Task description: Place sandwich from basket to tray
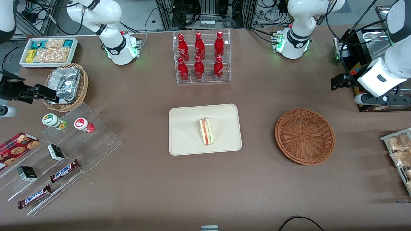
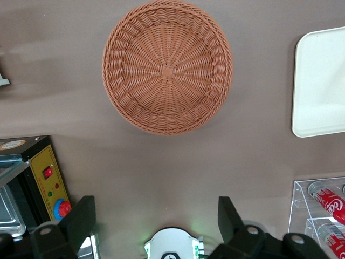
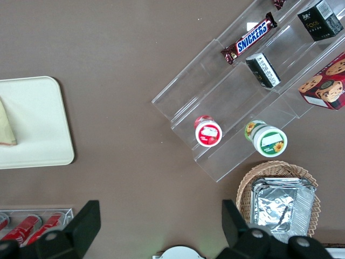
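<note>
Brown matte table surface [image 1: 144, 179], evenly lit from above; dark cabling [image 1: 208, 9] and metal framing at the edge farthest from the front camera

Gripper [image 2: 155, 218], fingers spread wide, hangs over bare bench [image 1: 257, 179] at working arm's end. Basket [image 1: 305, 136] open from above. Free lane btwn basket & tray [image 1: 186, 128]. Bottle rack [image 1: 202, 57] blocks upper centre of front frame.

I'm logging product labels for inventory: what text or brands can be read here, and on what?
"SNICKERS": on two bars on the acrylic steps.
Coca-Cola script: partly readable on the red bottles in the clear rack.
Dark small boxes, cookie box, cup lids: print too small to read.
The gripper hovers open, apart from the empty basket; the sandwich lies on the tray; none bears text.
</note>
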